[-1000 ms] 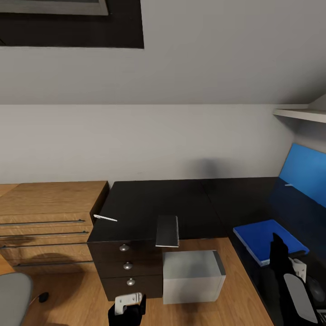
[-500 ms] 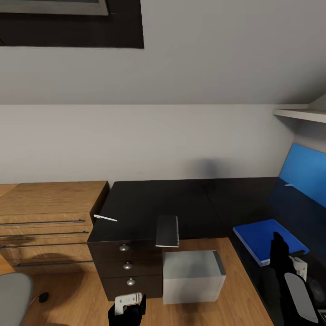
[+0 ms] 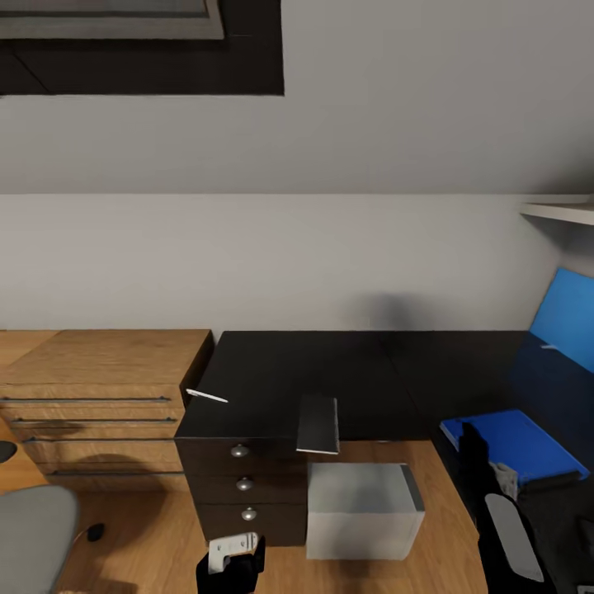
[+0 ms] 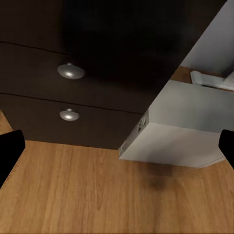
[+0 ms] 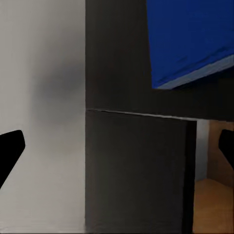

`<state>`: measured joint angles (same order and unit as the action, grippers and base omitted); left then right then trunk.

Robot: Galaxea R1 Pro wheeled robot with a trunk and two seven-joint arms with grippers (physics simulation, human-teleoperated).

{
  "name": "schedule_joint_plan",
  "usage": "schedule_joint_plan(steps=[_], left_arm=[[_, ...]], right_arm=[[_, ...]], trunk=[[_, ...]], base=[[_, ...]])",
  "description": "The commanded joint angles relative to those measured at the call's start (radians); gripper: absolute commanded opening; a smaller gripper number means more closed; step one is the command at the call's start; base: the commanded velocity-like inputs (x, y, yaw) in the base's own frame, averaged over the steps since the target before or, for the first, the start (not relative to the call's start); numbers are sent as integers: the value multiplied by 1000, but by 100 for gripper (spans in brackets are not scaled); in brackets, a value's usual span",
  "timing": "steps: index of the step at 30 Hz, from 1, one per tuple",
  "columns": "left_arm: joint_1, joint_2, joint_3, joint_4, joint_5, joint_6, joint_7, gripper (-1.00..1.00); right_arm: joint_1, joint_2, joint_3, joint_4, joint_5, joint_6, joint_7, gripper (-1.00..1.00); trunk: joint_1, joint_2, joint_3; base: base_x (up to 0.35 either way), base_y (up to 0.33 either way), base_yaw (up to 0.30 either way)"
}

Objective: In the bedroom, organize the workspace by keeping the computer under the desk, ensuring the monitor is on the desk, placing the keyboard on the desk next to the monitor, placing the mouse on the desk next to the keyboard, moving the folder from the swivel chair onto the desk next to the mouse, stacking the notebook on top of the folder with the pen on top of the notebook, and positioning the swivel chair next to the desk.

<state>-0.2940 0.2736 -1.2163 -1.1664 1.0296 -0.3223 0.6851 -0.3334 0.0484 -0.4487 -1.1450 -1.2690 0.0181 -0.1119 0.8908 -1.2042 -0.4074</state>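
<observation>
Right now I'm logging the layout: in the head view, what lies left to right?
Swivel chair → oak dresser → pen → notebook → computer → folder.

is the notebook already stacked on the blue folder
No, the notebook lies apart from the folder, overhanging the desk's front edge.

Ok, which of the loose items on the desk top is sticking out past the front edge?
The dark grey notebook: its near end overhangs the desk edge above the computer. The white pen sticks out past the left edge, and the blue folder lies fully on top.
</observation>
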Motion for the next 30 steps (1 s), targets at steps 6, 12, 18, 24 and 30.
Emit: schedule_joint_plan(steps=[6, 12, 18, 24, 30], left_arm=[[-2, 1, -2, -2, 6, -7, 5, 100], [-2, 1, 0, -2, 6, -6, 6, 100], [-2, 0, 0, -2, 7, -6, 34, 100], [-2, -1, 0, -2, 7, -6, 46, 100], [-2, -1, 0, -2, 7, -6, 47, 100]], right_arm=[[0, 17, 76, 52, -9, 45, -6, 100], [-1, 24, 145, 129, -16, 95, -5, 100], [-1, 26, 156, 149, -21, 152, -3, 100], [-1, 27, 186, 152, -20, 186, -3, 100], [-1, 27, 199, 152, -20, 196, -2, 100]], trunk=[[0, -1, 5], [0, -1, 9], [23, -43, -9], [46, -85, -28], [69, -127, -47]], base=[[0, 0, 177], [0, 0, 170], [0, 0, 46], [0, 0, 2], [0, 0, 0]])
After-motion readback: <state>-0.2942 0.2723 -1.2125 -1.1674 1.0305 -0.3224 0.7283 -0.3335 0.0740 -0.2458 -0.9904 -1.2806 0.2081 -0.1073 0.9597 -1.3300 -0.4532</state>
